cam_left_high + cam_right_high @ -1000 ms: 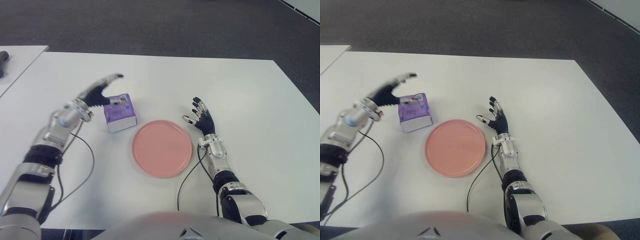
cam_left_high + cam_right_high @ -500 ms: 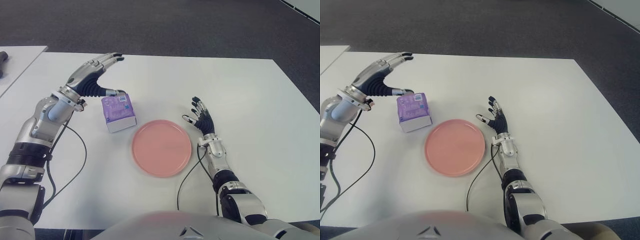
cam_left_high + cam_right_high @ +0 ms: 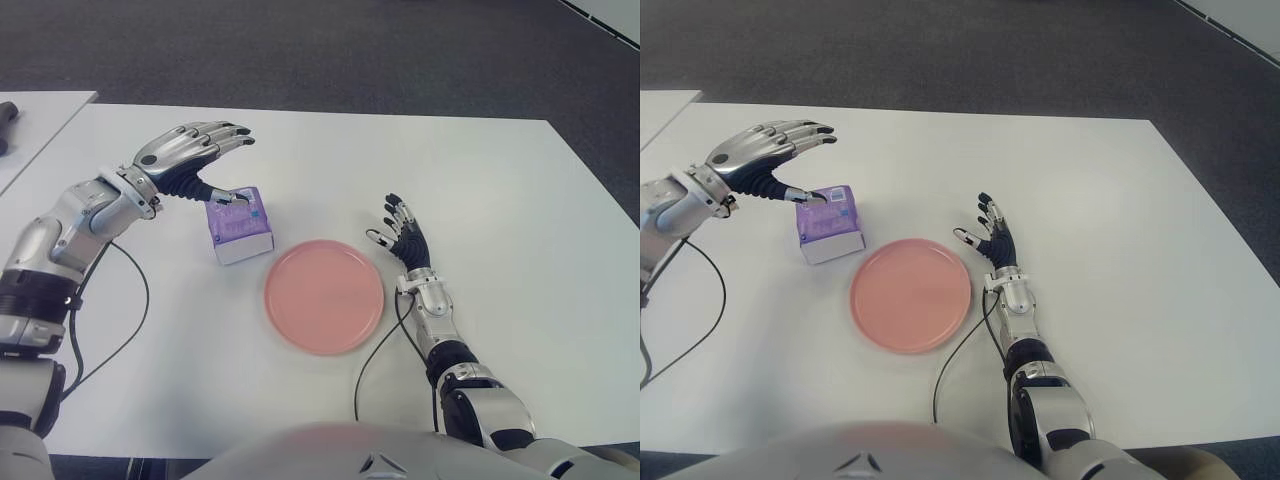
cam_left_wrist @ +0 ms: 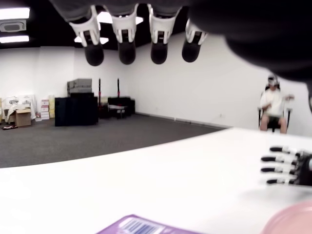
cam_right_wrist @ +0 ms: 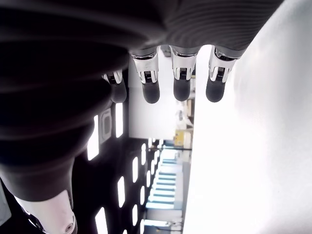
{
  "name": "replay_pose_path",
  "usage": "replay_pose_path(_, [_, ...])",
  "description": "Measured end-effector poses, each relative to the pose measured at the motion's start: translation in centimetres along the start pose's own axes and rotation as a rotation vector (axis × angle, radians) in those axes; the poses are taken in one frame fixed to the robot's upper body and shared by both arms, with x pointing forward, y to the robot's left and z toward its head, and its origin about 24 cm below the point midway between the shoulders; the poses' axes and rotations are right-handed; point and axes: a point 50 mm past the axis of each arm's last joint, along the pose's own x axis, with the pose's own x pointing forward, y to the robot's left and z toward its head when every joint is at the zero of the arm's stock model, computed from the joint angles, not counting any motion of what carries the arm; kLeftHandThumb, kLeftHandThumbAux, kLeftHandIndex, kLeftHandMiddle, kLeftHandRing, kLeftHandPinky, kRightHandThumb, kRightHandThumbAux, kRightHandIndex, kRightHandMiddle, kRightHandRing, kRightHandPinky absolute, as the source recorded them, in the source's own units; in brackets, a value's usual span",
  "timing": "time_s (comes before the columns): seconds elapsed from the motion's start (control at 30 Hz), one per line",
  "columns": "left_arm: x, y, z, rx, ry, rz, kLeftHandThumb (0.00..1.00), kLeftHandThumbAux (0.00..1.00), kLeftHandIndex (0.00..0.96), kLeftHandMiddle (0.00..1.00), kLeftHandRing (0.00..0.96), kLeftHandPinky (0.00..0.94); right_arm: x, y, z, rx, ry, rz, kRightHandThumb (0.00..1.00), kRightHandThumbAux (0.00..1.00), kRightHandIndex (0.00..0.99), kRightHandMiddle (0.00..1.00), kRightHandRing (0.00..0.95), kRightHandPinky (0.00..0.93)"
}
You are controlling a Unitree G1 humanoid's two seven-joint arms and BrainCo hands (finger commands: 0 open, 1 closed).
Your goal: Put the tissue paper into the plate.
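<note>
White table [image 3: 480, 180] underneath, pink plate [image 3: 323, 295] at centre, purple tissue pack [image 3: 237, 224] just off its 10 o'clock, left hand [image 3: 185, 160] spread above it, thumb hovering over it, ungrasped, right hand [image 3: 404, 238] splayed empty at 3 o'clock.

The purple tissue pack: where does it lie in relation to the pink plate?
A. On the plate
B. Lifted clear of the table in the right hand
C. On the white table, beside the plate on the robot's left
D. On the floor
C. The tissue pack sits on the table just off the rim of the plate, with the open left hand above it.
</note>
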Motion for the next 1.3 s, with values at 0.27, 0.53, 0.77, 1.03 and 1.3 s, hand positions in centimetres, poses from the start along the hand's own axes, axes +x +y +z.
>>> replay_pose_path(0.27, [0.5, -1.9, -0.5, 0.05, 0.017, -0.111, 0.082, 0.199, 0.0, 0.0, 0.0, 0.0, 0.1, 0.2, 0.1, 0.0, -0.003, 0.005, 0.06, 0.72, 0.0, 0.0, 0.0, 0.0])
replay_pose_path(0.53, [0.4, -2.8, -0.2, 0.055, -0.011, -0.183, 0.073, 0.221, 0.0, 0.0, 0.0, 0.0, 0.0, 0.2, 0.0, 0.0, -0.002, 0.007, 0.061, 0.744, 0.0, 0.0, 0.0, 0.0])
replay_pose_path(0.77, [0.3, -3.4, 0.2, 0.057, -0.044, -0.224, 0.072, 0.227, 0.0, 0.0, 0.0, 0.0, 0.0, 0.1, 0.0, -0.004, 0.0, 0.008, 0.048, 0.749, 0.0, 0.0, 0.0, 0.0])
replay_pose_path(1.03, [0.0, -4.8, 0.5, 0.059, -0.071, -0.302, 0.053, 0.224, 0.0, 0.0, 0.0, 0.0, 0.0, 0.1, 0.0, -0.005, 0.001, 0.004, 0.041, 0.774, 0.0, 0.0, 0.0, 0.0])
replay_pose_path(1.3, [-0.1, -5.3, 0.6, 0.07, -0.073, -0.331, 0.059, 0.238, 0.0, 0.0, 0.0, 0.0, 0.0, 0.1, 0.0, 0.0, -0.002, 0.013, 0.042, 0.788, 0.0, 0.0, 0.0, 0.0])
